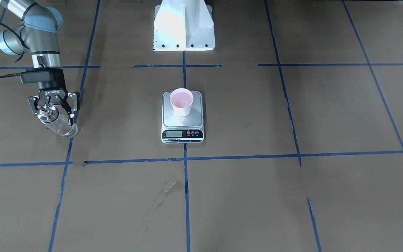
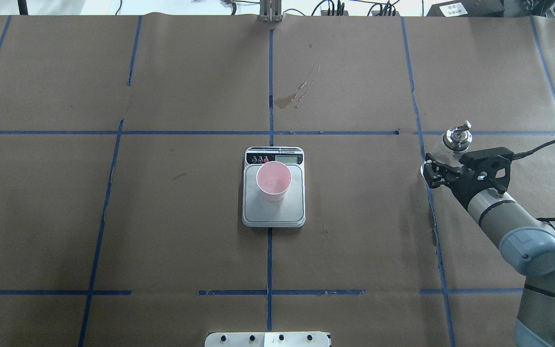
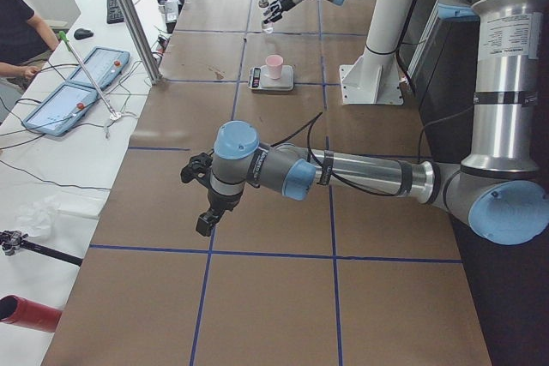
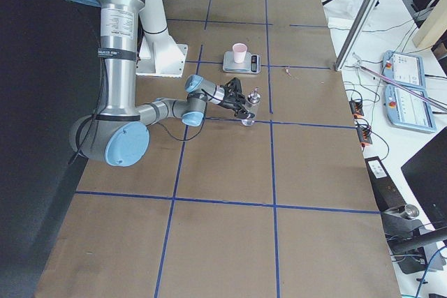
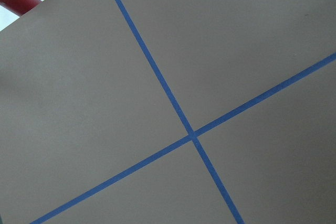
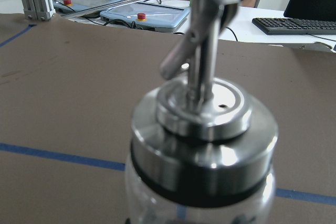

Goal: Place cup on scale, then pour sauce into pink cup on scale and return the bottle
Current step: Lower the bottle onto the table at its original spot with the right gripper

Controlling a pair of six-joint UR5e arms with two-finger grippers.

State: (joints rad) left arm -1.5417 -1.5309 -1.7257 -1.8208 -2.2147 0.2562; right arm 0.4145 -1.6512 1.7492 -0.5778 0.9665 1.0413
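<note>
At the middle of the front-facing view I see the cup (image 1: 181,101) standing upright on the upper half of the scale (image 1: 194,120), its display strip toward the bottom of the frame. Far out at the left edge, well apart from the scale, my right gripper (image 1: 52,111) has a finger pressed to each side of the bottle (image 1: 61,126), which is held tilted off the table beside a blue tape line (image 1: 65,164). The left gripper (image 3: 202,201) shows only in the left side view, left of centre above the brown paper, and its fingers are wide open.
</note>
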